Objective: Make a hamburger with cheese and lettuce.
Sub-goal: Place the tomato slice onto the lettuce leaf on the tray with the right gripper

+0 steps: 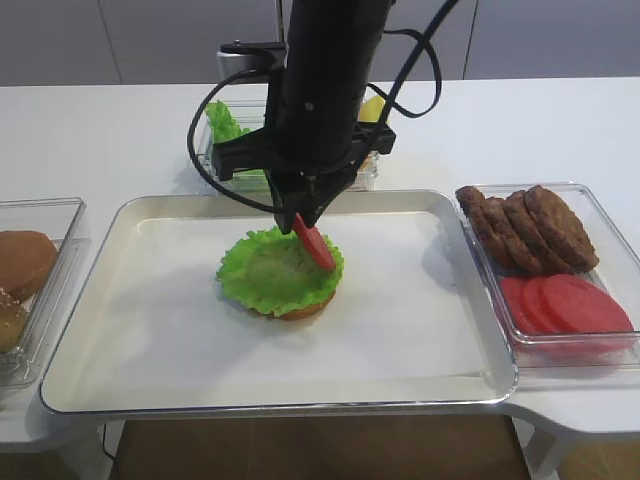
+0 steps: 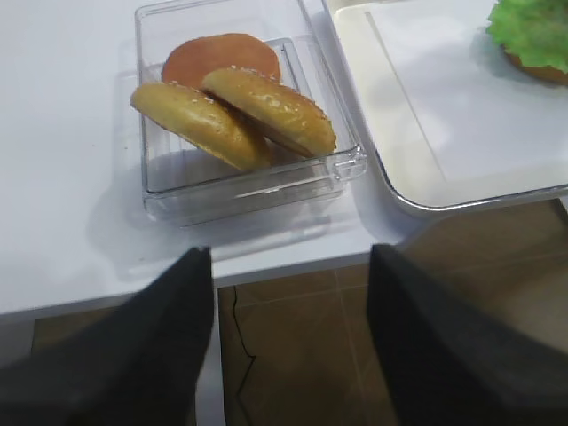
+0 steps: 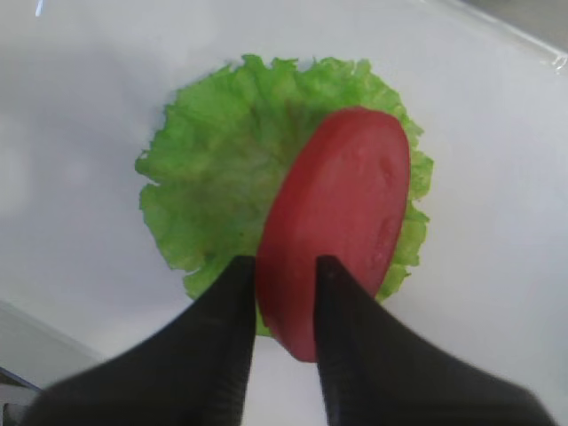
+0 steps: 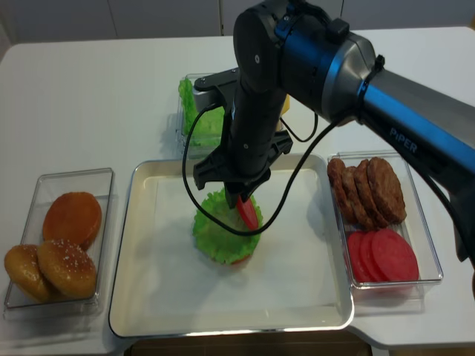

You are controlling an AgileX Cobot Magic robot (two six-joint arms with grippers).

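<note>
1. Right gripper (image 3: pixel 284 293) points straight down over the tray (image 1: pixel 180 380), clamped on a red tomato slice (image 3: pixel 342 222) held tilted just above the lettuce (image 3: pixel 222 177), which sits on a bun (image 1: pixel 300 311).
2. Left gripper (image 2: pixel 288 293) hangs released beside the bun box (image 2: pixel 169 191).
3. "PiPER" printed on right arm (image 4: pixel 404 141).
4. Patties (image 1: pixel 525 228) and tomato slices at right; cheese (image 1: pixel 372 108) behind the arm, mostly hidden.

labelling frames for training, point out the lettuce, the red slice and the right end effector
lettuce (image 3: pixel 217 160), right wrist view, bare leaf left of the slice
red slice (image 3: pixel 342 204), right wrist view, middle of its flat face
right end effector (image 3: pixel 286 297), right wrist view, midway between the fingertips, shut on the slice
</note>
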